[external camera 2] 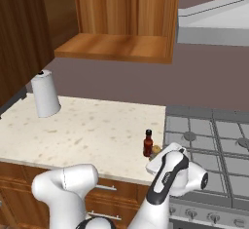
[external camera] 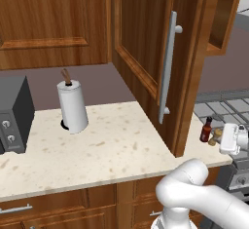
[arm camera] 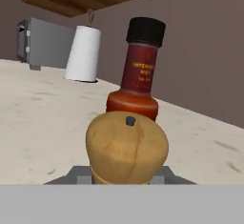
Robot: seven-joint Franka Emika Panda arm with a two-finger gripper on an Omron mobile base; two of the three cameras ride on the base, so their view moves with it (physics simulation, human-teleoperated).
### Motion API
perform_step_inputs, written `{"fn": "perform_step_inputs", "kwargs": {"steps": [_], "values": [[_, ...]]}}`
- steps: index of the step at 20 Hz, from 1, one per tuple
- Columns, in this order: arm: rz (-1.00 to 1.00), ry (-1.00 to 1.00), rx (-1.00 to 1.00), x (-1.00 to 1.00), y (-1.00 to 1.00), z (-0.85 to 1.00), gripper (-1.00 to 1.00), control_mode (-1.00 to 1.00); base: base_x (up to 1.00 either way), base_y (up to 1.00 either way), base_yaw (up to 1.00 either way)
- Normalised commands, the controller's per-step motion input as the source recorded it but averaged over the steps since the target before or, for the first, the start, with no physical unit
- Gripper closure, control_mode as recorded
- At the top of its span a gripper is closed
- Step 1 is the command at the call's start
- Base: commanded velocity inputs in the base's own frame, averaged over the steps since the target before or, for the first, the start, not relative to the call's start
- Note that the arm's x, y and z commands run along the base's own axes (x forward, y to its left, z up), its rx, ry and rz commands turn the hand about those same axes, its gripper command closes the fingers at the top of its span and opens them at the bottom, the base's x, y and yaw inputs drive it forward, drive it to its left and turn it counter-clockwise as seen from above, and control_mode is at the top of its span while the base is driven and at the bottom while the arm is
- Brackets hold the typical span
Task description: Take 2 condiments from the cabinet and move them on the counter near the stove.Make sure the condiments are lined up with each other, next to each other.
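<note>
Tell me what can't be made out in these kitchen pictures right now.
- Tool: in the hand view the shaker hides its tips, so whether it grips the shaker is unclear.
- Shaker base: cut off by the bottom of the hand view.
- Bottle: lower part hidden behind the shaker; its label is too small to read fully.
- Shaker in the right base view: mostly hidden behind the white hand.
- Toaster: cut off by the left base view's edge.

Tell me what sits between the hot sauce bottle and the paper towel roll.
Nothing: bare counter separates the bottle and the roll in the right base view.
</note>
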Motion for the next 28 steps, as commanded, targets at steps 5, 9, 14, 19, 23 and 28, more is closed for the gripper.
{"fn": "perform_step_inputs", "kwargs": {"steps": [5,9,14,19,23,28], "values": [[0.0,0.08,0.0,0.11,0.12,-0.12,1.0,-1.0,0.0,0.0,0.0],[0.0,0.02,0.0,0.07,0.12,-0.12,1.0,-1.0,0.0,0.0,0.0],[0.0,0.0,0.0,0.0,0.18,-0.08,1.0,-1.0,0.0,0.0,0.0],[0.0,0.0,0.0,0.0,0.2,-0.01,-1.0,-1.0,0.0,0.0,0.0],[0.0,0.0,0.0,0.0,0.05,0.0,-1.0,-1.0,0.0,0.0,0.0],[0.0,0.0,0.0,0.0,0.0,0.0,-1.0,-1.0,0.0,0.0,0.0]]}}
